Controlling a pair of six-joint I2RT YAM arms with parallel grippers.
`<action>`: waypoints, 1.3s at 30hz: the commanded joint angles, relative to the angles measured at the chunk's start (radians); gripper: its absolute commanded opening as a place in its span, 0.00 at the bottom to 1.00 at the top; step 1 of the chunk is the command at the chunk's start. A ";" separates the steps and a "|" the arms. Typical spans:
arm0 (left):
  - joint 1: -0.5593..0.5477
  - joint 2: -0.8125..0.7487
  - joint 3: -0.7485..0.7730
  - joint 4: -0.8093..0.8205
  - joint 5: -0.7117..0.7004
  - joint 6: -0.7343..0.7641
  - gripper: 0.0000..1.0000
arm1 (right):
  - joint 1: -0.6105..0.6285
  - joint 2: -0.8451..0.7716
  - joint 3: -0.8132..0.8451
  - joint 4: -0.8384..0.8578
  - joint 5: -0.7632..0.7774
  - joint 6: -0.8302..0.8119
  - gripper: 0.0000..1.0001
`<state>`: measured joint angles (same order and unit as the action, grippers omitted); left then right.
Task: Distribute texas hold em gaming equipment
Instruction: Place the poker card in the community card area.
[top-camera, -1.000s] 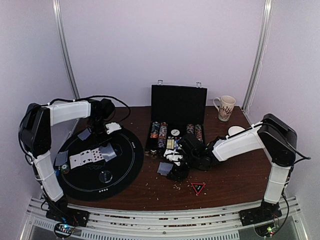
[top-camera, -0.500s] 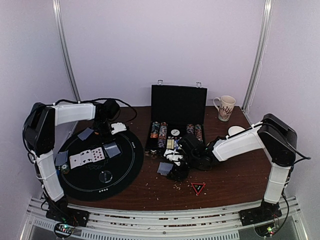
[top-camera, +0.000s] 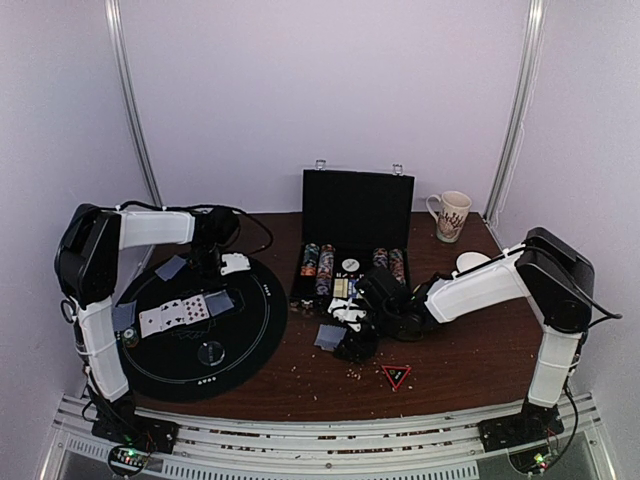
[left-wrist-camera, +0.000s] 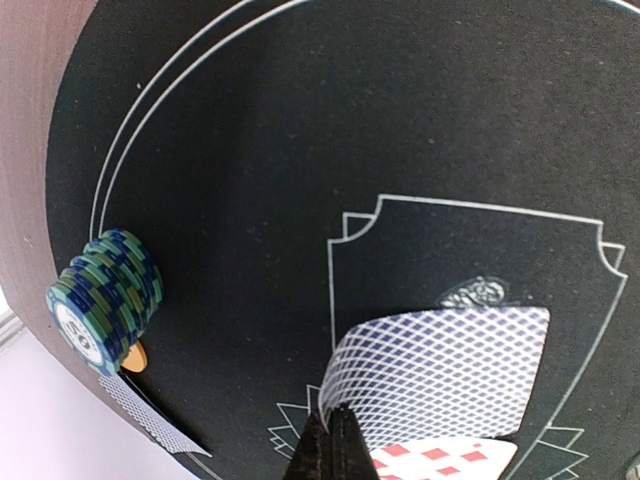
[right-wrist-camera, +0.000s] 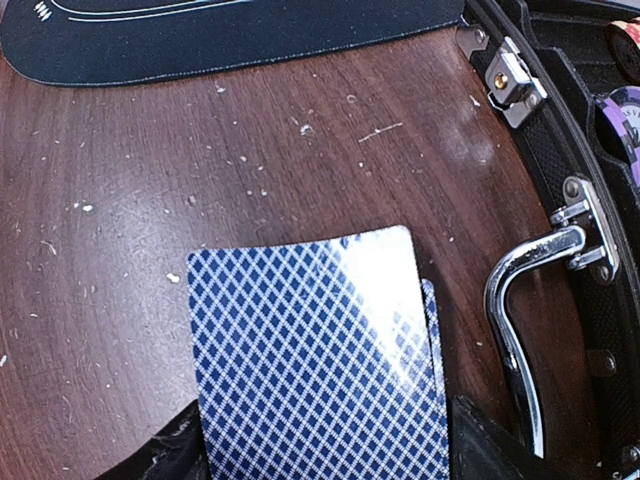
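I count one stack of blue-teal chips (left-wrist-camera: 105, 300) at the rim of the round black mat (top-camera: 250, 330), one clear disc (top-camera: 211, 352) near its front, and three face-down cards on it or at its edge. The nearest card (left-wrist-camera: 440, 372) lies just ahead of my left gripper (left-wrist-camera: 335, 448), whose fingers are pressed together on that card's edge. Beside it sits a fan of face-up cards (top-camera: 172, 314) — their number I can't settle. The open black case (top-camera: 356, 215) holds four rows of chips (top-camera: 318, 261). My right gripper (right-wrist-camera: 322, 465) is spread either side of two stacked face-down cards (right-wrist-camera: 310, 350) on the worktop (right-wrist-camera: 120, 200); its fingers are cut off at the bottom edge. Something orange (left-wrist-camera: 133, 357) is half hidden under the stack. The worktop is brown wood speckled with crumbs — pale walls (top-camera: 320, 90) around.
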<state>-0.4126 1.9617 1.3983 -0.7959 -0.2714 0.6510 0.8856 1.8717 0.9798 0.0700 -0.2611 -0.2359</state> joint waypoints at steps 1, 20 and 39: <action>0.009 0.018 -0.010 0.048 -0.009 0.041 0.00 | 0.001 0.018 -0.042 -0.107 0.052 -0.010 0.78; 0.009 0.025 -0.032 0.030 -0.048 0.010 0.07 | 0.001 0.023 -0.035 -0.113 0.055 -0.013 0.79; -0.003 -0.334 -0.036 0.298 0.460 -0.428 0.98 | 0.001 0.038 -0.027 -0.102 0.056 -0.010 0.79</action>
<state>-0.4122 1.7977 1.3975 -0.7013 -0.1524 0.5098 0.8856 1.8717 0.9791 0.0719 -0.2607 -0.2356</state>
